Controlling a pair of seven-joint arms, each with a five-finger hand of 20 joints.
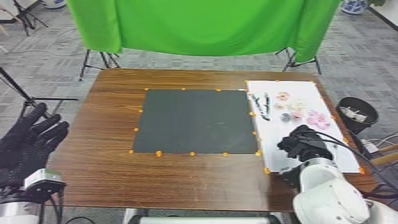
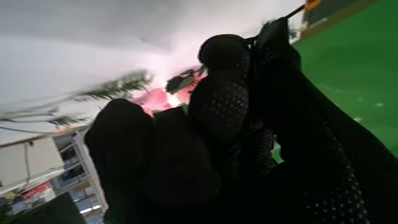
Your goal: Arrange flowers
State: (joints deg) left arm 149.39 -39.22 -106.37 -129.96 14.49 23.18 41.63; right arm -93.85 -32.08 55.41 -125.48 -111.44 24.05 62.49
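Pink flowers on white board, about 12 o'clock from right hand. Pinch low, avoid crushing. Can't tell right grip or contents. Left hand, 9 o'clock off table: open, empty.

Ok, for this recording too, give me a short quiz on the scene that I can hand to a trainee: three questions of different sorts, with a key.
1. True or false: the pale pink flowers lie on the white rectangular sheet.

2. Multiple choice: in the head view, which of the robot's black-gloved hands is at the sheet?
A) the left
B) the right

3. Fill in the missing word: in the head view, the dark grey square mat lies to the ____ of the sheet on the brown wooden table.

Key: 1. True. 2. B, the right hand. 3. left.
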